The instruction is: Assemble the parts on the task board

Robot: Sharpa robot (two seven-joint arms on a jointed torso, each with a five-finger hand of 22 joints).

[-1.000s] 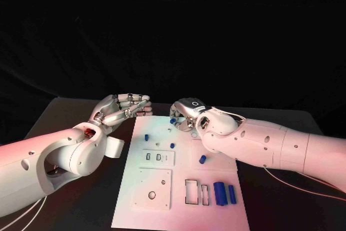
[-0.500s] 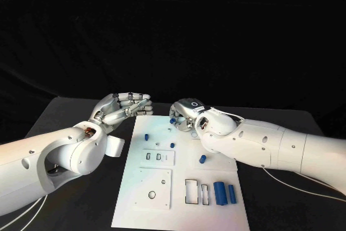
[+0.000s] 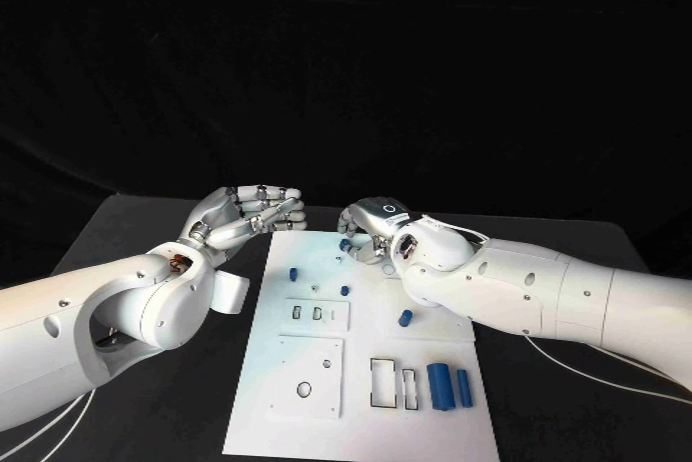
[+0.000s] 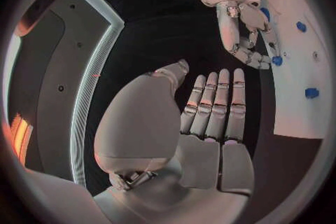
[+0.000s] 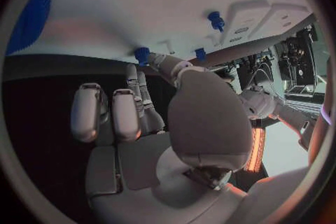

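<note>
The task board (image 3: pixel 368 382) lies flat on the black worktop (image 3: pixel 130 232), between the two arms, with both hands at its far end. The left hand (image 3: pixel 248 214) hovers just off the board's far left corner; its fingers lie side by side, nearly straight and pressed together, and it holds nothing. The right hand (image 3: pixel 378 232) reaches over the board's far edge, its fingertips just beside one small blue peg (image 3: pixel 346 243), as the left wrist view also shows (image 4: pixel 277 60).

Counting the blue parts on the board in the head view gives five apart from the one at the right fingertips. Off towards the left hand stands one small peg (image 3: pixel 293 275). One small stud (image 3: pixel 346 289) sits further from the right hand, beside the raised plate. One stubby peg (image 3: pixel 405 318) lies tilted under the right forearm. Two long blue bars (image 3: pixel 440 386) lie side by side, well away from both hands, at the board's near end, next to two rectangular slots (image 3: pixel 384 383).

Two raised white plates sit on the board: a small one (image 3: pixel 313 314) with three cut-outs, and a larger one (image 3: pixel 306 378) with an oval hole.
</note>
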